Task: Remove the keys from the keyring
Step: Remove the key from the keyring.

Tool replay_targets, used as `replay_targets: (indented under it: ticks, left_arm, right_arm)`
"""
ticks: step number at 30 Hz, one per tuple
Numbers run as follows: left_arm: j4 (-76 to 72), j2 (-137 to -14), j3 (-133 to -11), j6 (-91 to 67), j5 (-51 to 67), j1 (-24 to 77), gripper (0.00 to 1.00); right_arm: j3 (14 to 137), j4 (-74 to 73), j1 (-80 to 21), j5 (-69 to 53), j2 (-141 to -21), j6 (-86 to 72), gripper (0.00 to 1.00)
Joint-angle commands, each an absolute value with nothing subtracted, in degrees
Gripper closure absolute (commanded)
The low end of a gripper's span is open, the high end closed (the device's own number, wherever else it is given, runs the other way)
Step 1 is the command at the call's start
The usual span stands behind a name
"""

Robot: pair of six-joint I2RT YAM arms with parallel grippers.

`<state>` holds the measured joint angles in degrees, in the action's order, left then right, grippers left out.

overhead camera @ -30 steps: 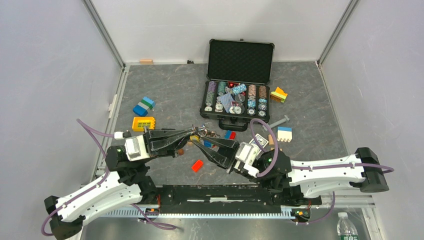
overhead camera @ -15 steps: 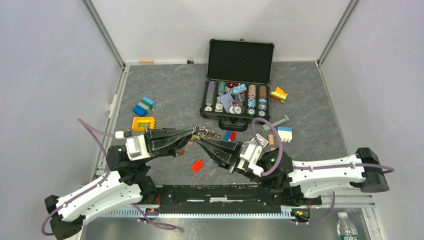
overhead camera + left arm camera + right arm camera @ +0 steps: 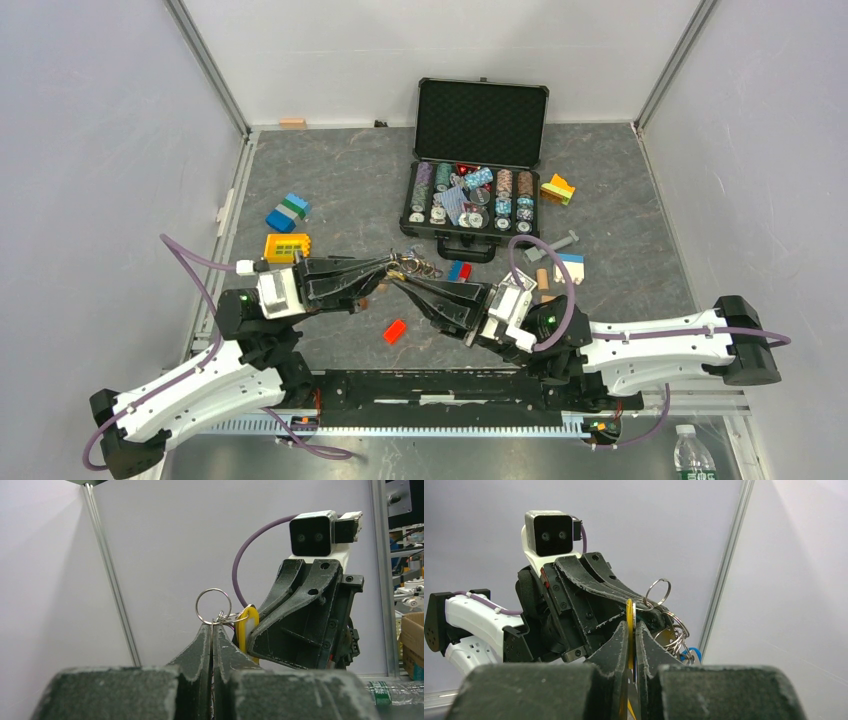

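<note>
The keyring (image 3: 411,266) hangs in the air between both arms, above the mat. My left gripper (image 3: 387,268) is shut on the thin wire ring (image 3: 213,606), which stands up out of its closed tips (image 3: 212,626). A yellow-headed key (image 3: 248,630) hangs off the ring to the right. My right gripper (image 3: 397,284) is shut on that yellow key (image 3: 629,611), which is pinched edge-on between its fingers (image 3: 631,626). More rings (image 3: 658,591) and a blue-headed key (image 3: 692,653) dangle behind. The other keys are bunched together and hard to tell apart.
An open black case (image 3: 474,238) of poker chips lies beyond the grippers. Toy blocks are scattered around: yellow (image 3: 287,247), blue-green (image 3: 288,211), red (image 3: 395,331), orange (image 3: 557,189), white-blue (image 3: 569,267). A bottle (image 3: 691,452) stands at the near right.
My right gripper has closed on the yellow key and its arm has shifted slightly forward and right. The left gripper has kept its hold on the ring and barely moved.
</note>
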<state>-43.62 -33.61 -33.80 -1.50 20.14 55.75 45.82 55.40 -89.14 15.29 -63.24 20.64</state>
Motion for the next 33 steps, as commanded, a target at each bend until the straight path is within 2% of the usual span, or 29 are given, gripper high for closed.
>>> replay_targets:
  ticks: [1,18,33]
  left_arm:
    - [-45.49,-33.53,-35.41,-1.81,21.02,55.85,0.98]
    - [-45.09,-33.14,-35.44,-1.81,23.09,55.81,0.98]
    - [-45.15,-32.92,-35.28,-1.66,22.77,55.87,0.98]
  right_arm:
    - [46.75,55.78,-89.45,15.56,-62.64,20.43,0.93]
    - [47.24,53.75,-89.39,21.65,-63.73,21.27,0.92]
    - [44.41,54.33,-89.44,22.41,-60.98,21.27,0.91]
